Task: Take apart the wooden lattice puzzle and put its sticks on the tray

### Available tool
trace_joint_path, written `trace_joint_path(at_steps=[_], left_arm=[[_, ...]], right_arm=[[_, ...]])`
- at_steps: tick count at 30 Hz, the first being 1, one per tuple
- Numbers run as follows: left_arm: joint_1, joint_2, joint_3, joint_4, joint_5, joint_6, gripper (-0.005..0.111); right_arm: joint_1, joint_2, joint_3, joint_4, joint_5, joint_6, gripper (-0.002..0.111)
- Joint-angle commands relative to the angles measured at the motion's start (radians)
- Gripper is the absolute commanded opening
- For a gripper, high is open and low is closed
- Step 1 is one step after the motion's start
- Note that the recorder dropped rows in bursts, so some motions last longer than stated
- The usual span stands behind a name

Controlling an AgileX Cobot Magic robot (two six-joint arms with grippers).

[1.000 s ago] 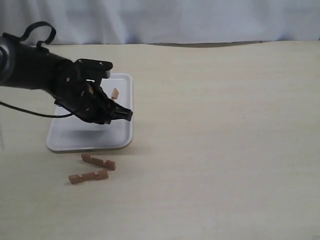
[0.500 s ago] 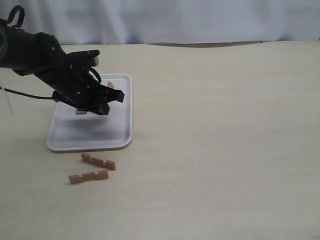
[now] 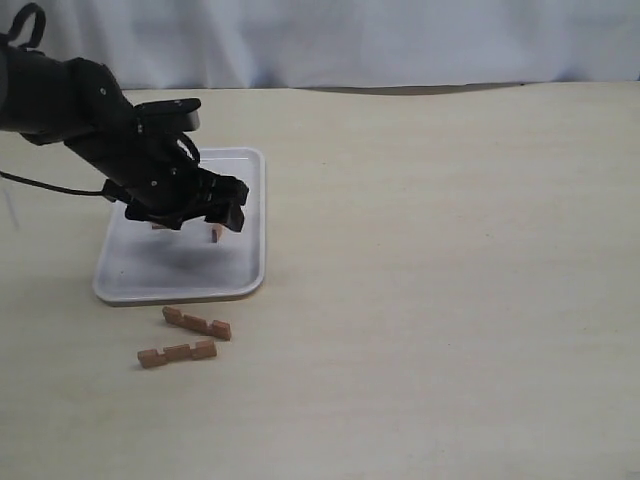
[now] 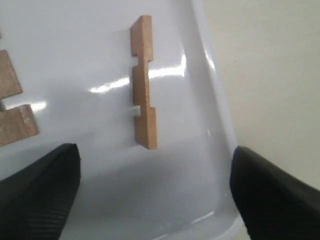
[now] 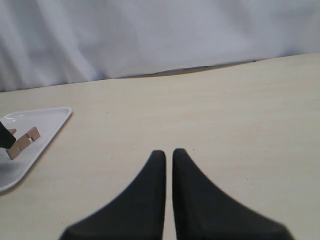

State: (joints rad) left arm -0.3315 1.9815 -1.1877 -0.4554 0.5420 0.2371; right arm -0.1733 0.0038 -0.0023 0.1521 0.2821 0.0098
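Beige table (image 3: 450,300) bears the tray (image 3: 190,272), holding seemingly two sticks (image 4: 142,82).

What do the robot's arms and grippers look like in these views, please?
The left arm is bulky matte black, with a thin black cable trailing from it and a black loop at its upper end. The left gripper has black fingers with a fine woven texture; the right gripper has smooth black ones tapering to rounded tips.
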Motion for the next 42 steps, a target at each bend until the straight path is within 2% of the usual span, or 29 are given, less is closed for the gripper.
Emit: trace_joint_path(at_steps=[1,7,13,15,19,23,28,36,42], left_arm=[[-0.001,-0.100,-0.005,0.057,0.104,-0.006,0.077],[-0.024,-0.228,0.000,0.091,0.299,-0.032,0.077],[-0.160,-0.313,0.094,0.369,0.386,-0.237,0.077],[-0.211,-0.325,0.145,0.409,0.390,-0.281,0.077],[-0.288,-0.327,0.255,0.419,0.312,-0.321,0.077],[-0.315,-0.327,0.317,0.419,0.217,-0.347,0.077],[-0.315,-0.327,0.361,0.431,0.170,-0.303,0.077],[-0.315,-0.317,0.435,0.437,-0.021,-0.197,0.077],[-0.315,-0.313,0.460,0.437,-0.041,-0.156,0.077]], right_arm=[[0.002,-0.004,0.002,-0.004,0.002,0.001,0.005],[0.002,-0.004,0.002,-0.004,0.002,0.001,0.005],[0.002,-0.004,0.002,-0.004,0.002,0.001,0.005],[0.002,-0.004,0.002,-0.004,0.002,0.001,0.005],[0.002,-0.004,0.002,-0.004,0.002,0.001,0.005],[0.002,-0.004,0.002,-0.004,0.002,0.001,0.005],[0.002,-0.004,0.002,-0.004,0.002,0.001,0.005],[0.002,-0.004,0.002,-0.004,0.002,0.001,0.005],[0.002,-0.004,0.002,-0.004,0.002,0.001,0.005]])
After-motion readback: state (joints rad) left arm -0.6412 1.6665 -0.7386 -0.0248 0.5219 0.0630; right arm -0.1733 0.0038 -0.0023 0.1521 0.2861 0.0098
